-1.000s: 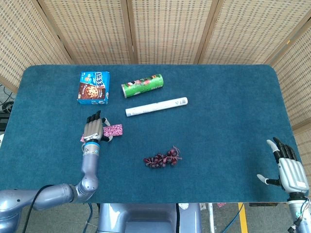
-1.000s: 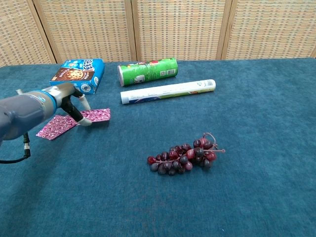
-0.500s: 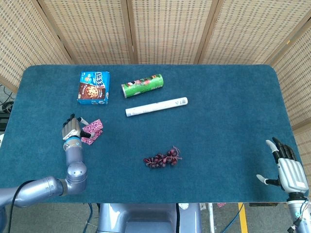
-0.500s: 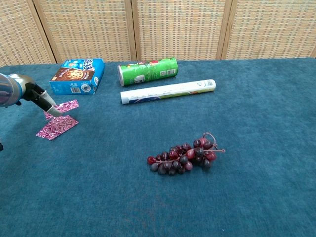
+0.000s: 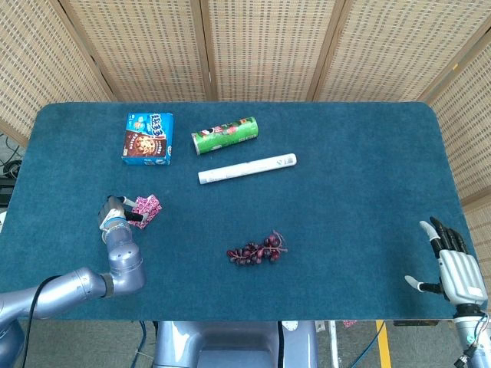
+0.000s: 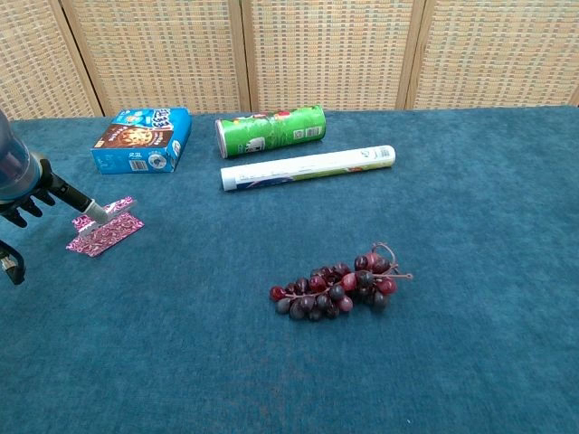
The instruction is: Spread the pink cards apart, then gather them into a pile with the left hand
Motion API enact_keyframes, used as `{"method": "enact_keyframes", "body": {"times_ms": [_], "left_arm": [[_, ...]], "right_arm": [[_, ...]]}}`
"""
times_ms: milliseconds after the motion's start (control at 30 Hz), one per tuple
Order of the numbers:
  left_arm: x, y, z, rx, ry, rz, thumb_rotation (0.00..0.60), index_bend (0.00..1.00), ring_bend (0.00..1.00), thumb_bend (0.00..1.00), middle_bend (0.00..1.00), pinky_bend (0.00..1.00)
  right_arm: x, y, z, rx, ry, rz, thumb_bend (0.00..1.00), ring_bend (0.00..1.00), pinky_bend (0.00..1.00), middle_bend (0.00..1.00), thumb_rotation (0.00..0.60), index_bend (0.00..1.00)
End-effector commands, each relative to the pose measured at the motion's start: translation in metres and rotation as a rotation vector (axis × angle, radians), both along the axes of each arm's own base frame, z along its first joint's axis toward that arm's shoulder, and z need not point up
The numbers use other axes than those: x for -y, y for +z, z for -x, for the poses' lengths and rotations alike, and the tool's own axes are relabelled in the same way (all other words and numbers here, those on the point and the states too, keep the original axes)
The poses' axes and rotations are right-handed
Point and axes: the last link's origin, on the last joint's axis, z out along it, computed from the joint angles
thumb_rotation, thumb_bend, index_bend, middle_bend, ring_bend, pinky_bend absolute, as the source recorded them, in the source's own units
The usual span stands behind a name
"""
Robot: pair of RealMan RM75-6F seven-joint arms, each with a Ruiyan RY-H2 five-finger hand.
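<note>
We've dragged one pink card over the other into an overlapping pile, left hand [image 5: 116, 212] grasping the upper one between its fingers, so gathering looks nearly done; right hand [image 5: 458, 272] open at the front-right corner
</note>
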Motion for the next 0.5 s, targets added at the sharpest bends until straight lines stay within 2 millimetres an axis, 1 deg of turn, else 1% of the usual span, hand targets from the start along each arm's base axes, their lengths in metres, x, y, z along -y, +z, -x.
{"method": "enact_keyframes", "body": {"times_ms": [33, 333, 500], "left_arm": [[-0.001, -0.003, 0.002, -0.020, 0.009, 0.002, 0.600, 0.73, 0.00, 0.30, 0.00, 0.00], [-0.004, -0.010, 0.011, -0.035, 0.039, 0.009, 0.600, 0.73, 0.00, 0.30, 0.00, 0.00], [-0.009, -0.011, 0.013, -0.010, 0.045, -0.005, 0.600, 0.73, 0.00, 0.30, 0.00, 0.00]], "right_arm": [[0.000, 0.000, 0.000, 0.000, 0.000, -0.001, 0.13, 0.00, 0.00, 0.00, 0.600, 0.07], [0.000, 0.000, 0.000, 0.001, -0.002, -0.003, 0.13, 0.00, 0.00, 0.00, 0.600, 0.07], [0.000, 0.000, 0.000, 0.002, -0.003, -0.004, 0.13, 0.00, 0.00, 0.00, 0.600, 0.07]]}}
